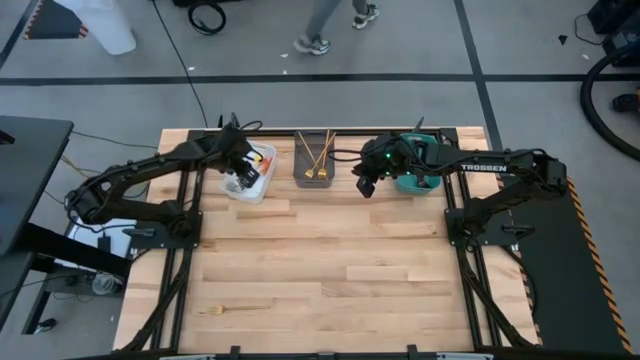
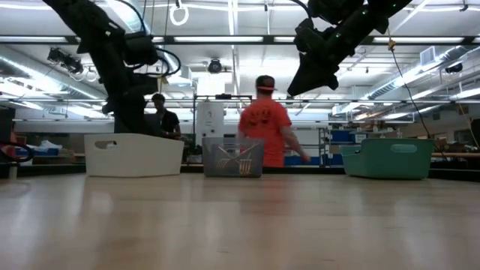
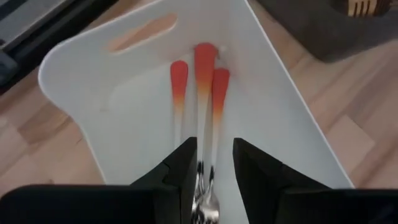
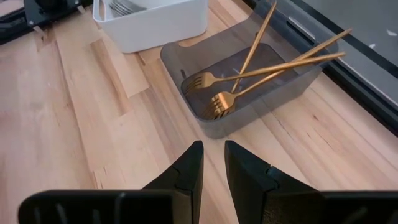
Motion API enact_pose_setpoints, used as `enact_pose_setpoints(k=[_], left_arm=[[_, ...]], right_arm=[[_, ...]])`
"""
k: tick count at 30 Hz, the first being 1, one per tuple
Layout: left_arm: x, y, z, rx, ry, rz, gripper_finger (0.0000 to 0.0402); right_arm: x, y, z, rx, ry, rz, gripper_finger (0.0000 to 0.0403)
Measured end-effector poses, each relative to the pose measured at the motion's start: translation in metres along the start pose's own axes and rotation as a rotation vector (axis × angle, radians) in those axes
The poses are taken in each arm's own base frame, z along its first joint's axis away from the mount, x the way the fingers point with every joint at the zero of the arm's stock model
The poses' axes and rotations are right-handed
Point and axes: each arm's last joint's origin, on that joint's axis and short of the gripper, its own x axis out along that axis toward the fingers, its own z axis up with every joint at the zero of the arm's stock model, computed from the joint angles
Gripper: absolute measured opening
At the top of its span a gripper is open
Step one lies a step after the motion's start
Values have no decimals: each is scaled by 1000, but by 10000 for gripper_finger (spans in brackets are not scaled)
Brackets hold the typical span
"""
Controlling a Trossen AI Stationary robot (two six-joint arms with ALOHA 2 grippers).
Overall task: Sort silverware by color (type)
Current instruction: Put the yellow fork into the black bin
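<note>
Both arms reach toward the far edge. The left gripper [image 1: 243, 172] hangs with fingers slightly apart; the right gripper [image 1: 366, 183] likewise, raised.

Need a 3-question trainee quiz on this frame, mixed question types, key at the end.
1. True or false: the smoky grey plastic bin holds slim gold forks.
2. Which bin is the left gripper above: A white, B grey, C teal?
3. Fill in: one lone gold fork lies on the ____, at the near edge, far from all the bins.

Key:
1. True.
2. A: the white plastic bin, holding orange-handled utensils.
3. The wooden table.
</note>
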Motion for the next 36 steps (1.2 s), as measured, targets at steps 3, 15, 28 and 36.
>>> enact_pose_setpoints(k=[3, 15, 28, 36], left_arm=[[-8, -4, 2, 19, 51, -6, 112], [-41, -47, 2, 205, 211, -116, 110], [-64, -95, -20, 315, 330, -269, 105], [-81, -133, -48, 460, 372, -356, 105]], right_arm=[[0, 0, 2, -1, -17, 4, 77], [0, 1, 5, -3, -50, 11, 77], [0, 1, 6, -57, -59, 12, 77], [0, 1, 6, -106, -60, 10, 77]])
